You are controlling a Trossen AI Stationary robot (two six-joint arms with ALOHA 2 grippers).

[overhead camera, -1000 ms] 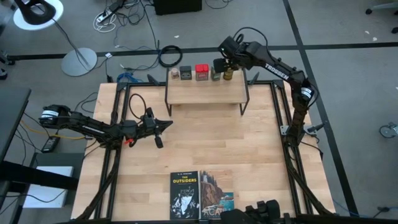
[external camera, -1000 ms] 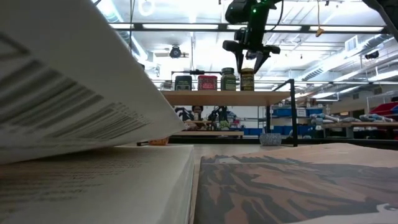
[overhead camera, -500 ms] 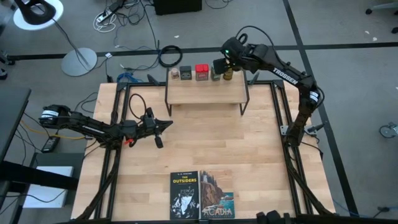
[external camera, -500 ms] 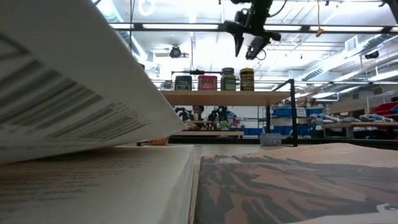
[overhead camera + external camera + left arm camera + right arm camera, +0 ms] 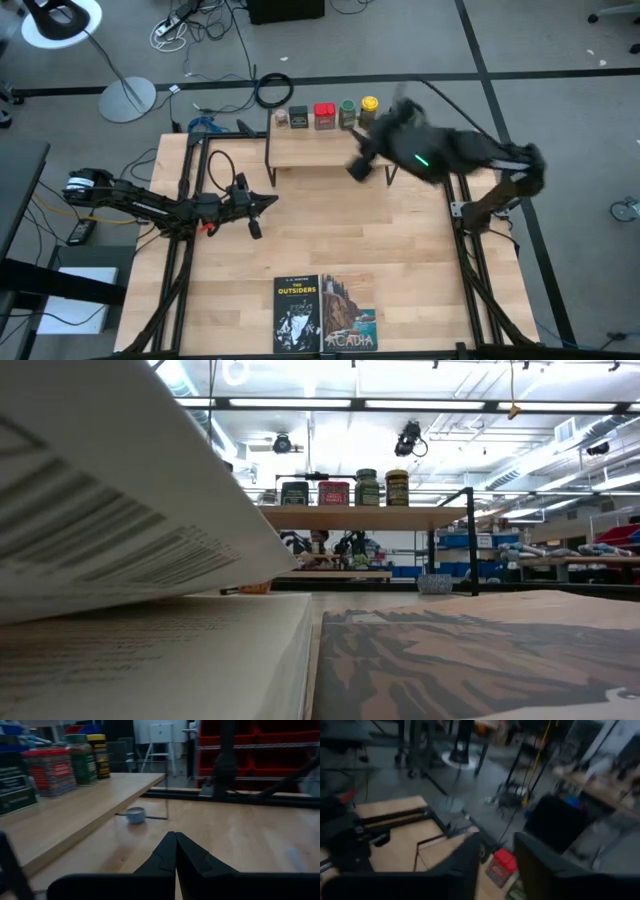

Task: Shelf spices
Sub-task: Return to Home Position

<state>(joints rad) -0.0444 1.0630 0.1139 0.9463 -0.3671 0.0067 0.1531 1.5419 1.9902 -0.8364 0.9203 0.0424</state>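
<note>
Five spices stand in a row along the far edge of the shelf (image 5: 330,147): a small jar, a dark grey tin (image 5: 298,117), a red tin (image 5: 323,116), a green-lidded jar (image 5: 347,109) and a yellow-lidded jar (image 5: 369,105). The low view shows them upright on the shelf's wooden board (image 5: 350,517). My right gripper (image 5: 358,166) is blurred and hovers open above the shelf's near right part; its wrist view looks down on the red tin (image 5: 501,865). My left gripper (image 5: 268,201) is shut and hovers at the table's left, pointing toward the shelf (image 5: 75,815).
Two paperback books (image 5: 297,312) (image 5: 348,314) lie at the table's near edge and fill the foreground of the low view (image 5: 150,510). A small round grey thing (image 5: 135,814) sits on the table under the shelf. Bare tabletop (image 5: 330,230) lies between shelf and books.
My right gripper stood over the yellow-lidded jar, rose straight up off it, then swung fast toward the near edge across the shelf, turning as it went. The yellow-lidded jar stays upright at the right end of the row.
</note>
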